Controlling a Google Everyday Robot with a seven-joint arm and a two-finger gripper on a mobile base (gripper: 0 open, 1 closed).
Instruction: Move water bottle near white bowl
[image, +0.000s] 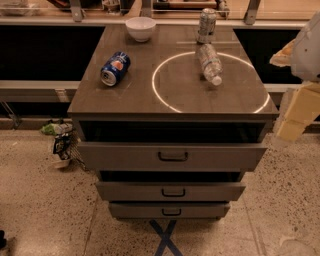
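The water bottle (209, 63) is clear and ribbed with a white cap. It lies on its side at the right of the cabinet top, cap toward the front, inside a bright ring of light. The white bowl (140, 28) stands upright at the back of the top, left of centre, well apart from the bottle. My gripper (297, 112) is at the right edge of the view, beyond the cabinet's right side and higher than the top. It touches nothing on the cabinet.
A blue soda can (115, 69) lies on its side at the left of the cabinet top (130, 97). A silver can (206, 25) stands at the back right, just behind the bottle. Three drawers (172, 156) are pulled partly out in front. Litter (60, 142) lies on the floor at left.
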